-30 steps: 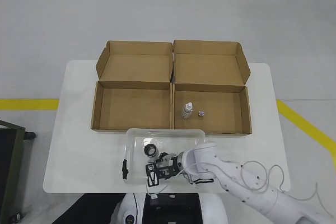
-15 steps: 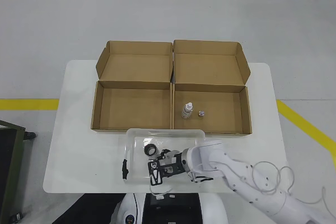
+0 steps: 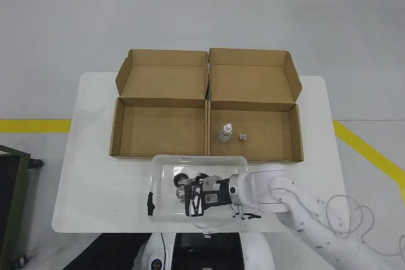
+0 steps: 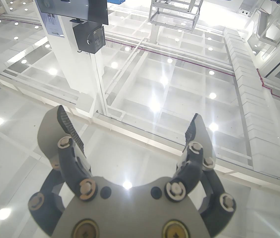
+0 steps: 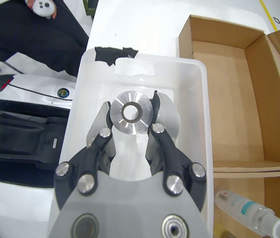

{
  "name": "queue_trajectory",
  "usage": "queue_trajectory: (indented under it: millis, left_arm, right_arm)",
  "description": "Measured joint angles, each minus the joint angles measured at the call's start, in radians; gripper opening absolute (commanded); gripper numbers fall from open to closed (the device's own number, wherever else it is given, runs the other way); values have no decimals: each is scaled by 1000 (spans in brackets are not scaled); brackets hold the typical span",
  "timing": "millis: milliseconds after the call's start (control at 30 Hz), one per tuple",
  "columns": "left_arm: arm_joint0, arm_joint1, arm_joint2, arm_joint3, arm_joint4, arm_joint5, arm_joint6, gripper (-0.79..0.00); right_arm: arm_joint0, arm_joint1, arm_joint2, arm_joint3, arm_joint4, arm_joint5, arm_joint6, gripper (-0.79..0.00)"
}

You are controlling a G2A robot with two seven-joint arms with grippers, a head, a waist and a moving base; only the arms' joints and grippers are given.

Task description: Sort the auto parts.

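My left gripper (image 4: 127, 115) is pointing up off the table, ridged fingers spread apart and holding nothing. On the white table (image 3: 94, 169), the left cardboard box (image 3: 160, 131) is sitting at 11 o'clock of the bin with its matte brown floor bare, so nothing is sorted there yet. The white plastic bin (image 3: 163, 169) is glossy and rounded at the corners, with torn black tape (image 5: 115, 53) on its rim. My right gripper (image 5: 131, 112) is up above the bin, fingers pressing on both sides of the metal ring (image 5: 140, 125). The ring is a thick machined disc, shiny and bevelled, with a dark bore. I cannot tell whether it is lifting or resting on the bin floor. The right cardboard box (image 3: 283, 135) at 1 o'clock of the bin is already holding a clear plastic bottle (image 3: 225, 132) near its 9 o'clock wall. A small pale part (image 3: 242, 136) is lying just at the bottle's 3 o'clock. I am judging the sort well along, with this ring and a dark one in the bin being the pieces I can see left to place.
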Motion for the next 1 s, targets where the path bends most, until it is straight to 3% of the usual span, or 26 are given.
queue_trajectory:
  millis: [1000]
  left_arm:
    - [0,0,0,0,0,0,0,0]
  right_arm:
    - [-40,6,292,-141,146,179,-397,-785]
